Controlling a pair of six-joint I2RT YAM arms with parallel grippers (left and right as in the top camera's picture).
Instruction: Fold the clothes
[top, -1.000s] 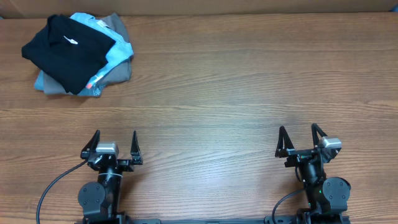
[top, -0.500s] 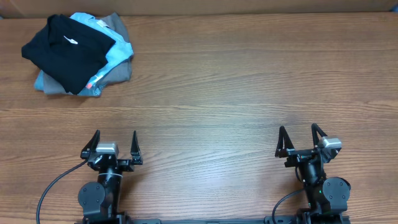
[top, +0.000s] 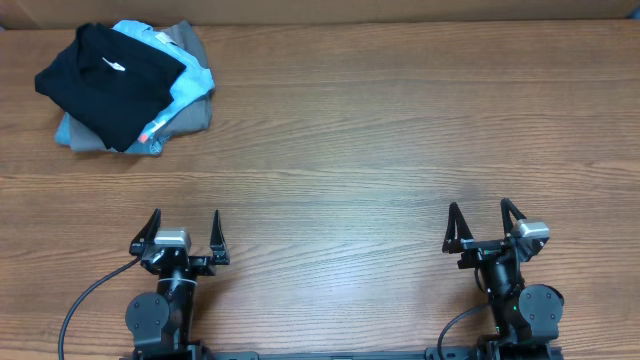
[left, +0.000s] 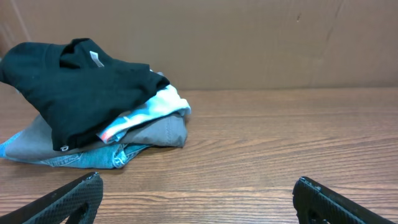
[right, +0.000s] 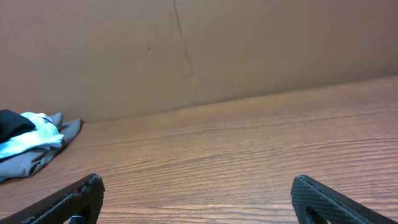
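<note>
Wood counter (top: 380, 130) spans view. Clothes (top: 105, 85), black w/ white neck label (top: 113, 67), on top of pile at far-left corner, over lt-blue shirt (top: 192, 75) & grey garment (top: 192, 112). Left end effector (top: 185, 214) at near edge, fingers apart. Right end effector (top: 480, 205) likewise apart, well away from pile.
</note>
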